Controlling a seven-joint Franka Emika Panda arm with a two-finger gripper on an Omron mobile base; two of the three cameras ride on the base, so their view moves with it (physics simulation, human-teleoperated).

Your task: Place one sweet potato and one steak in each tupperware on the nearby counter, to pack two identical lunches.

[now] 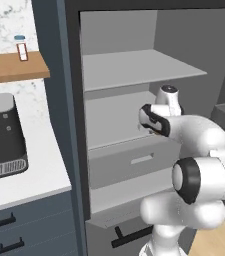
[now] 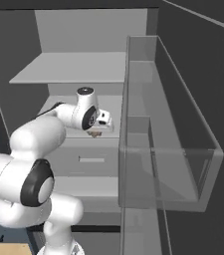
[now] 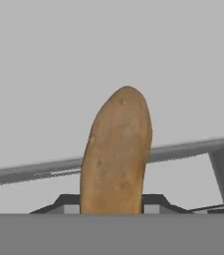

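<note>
A sweet potato (image 3: 116, 154), orange-brown and elongated, stands upright between my fingertips in the hand view. My gripper (image 3: 111, 205) is shut on its lower end. In the right base view the gripper (image 2: 97, 130) reaches into the open fridge just above the middle shelf (image 2: 54, 107), and a bit of the sweet potato (image 2: 95, 133) shows under it. The white counter (image 1: 34, 182) lies to the left of the fridge. The steak and the tupperware are out of view.
The fridge has an upper shelf (image 1: 134, 67) and a grey drawer (image 1: 134, 162) below my hand. Its open door with a clear bin (image 2: 168, 149) stands close on the right. A black appliance (image 1: 1, 135) sits on the counter under a wooden wall shelf (image 1: 14, 67).
</note>
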